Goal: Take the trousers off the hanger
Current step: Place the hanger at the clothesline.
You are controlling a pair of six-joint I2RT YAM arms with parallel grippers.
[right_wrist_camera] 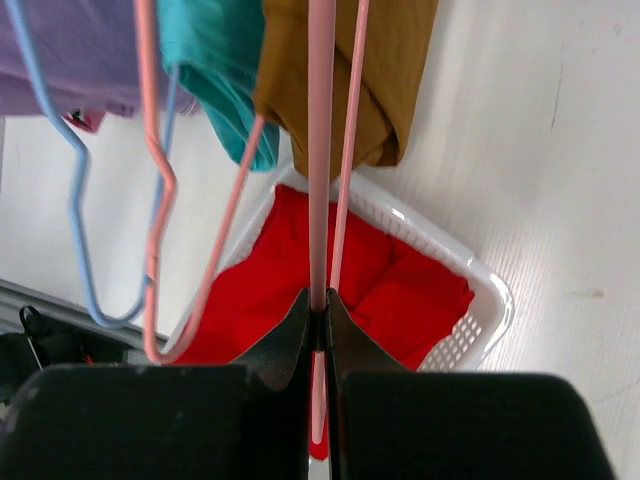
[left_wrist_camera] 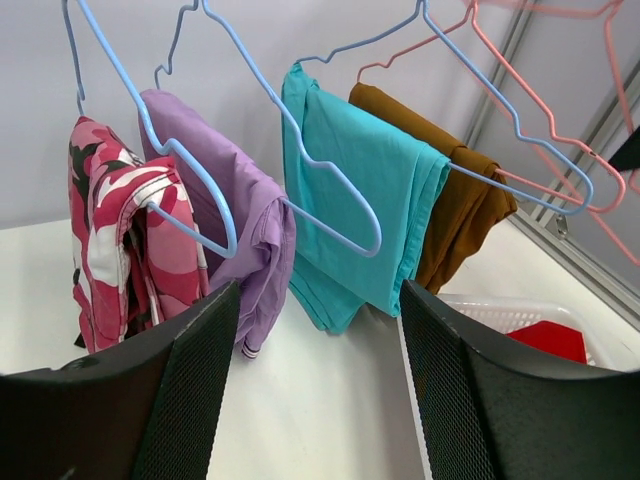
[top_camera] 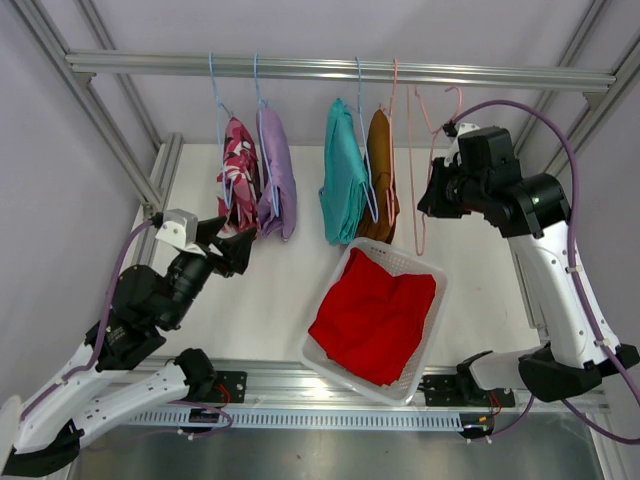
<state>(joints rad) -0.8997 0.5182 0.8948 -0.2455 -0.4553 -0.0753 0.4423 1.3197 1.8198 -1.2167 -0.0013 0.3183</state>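
Four pairs of trousers hang on wire hangers from the rail: camouflage, lilac, teal and rust-brown. The red trousers lie in the white basket. My right gripper is shut on the wire of a bare pink hanger, above the basket. My left gripper is open with nothing between its fingers. It sits raised, in front of the camouflage trousers and the lilac trousers.
Blue hangers carry the left garments, and a second pink hanger hangs beside the held one. The aluminium rail and frame posts bound the space. The basket rim is under the right wrist.
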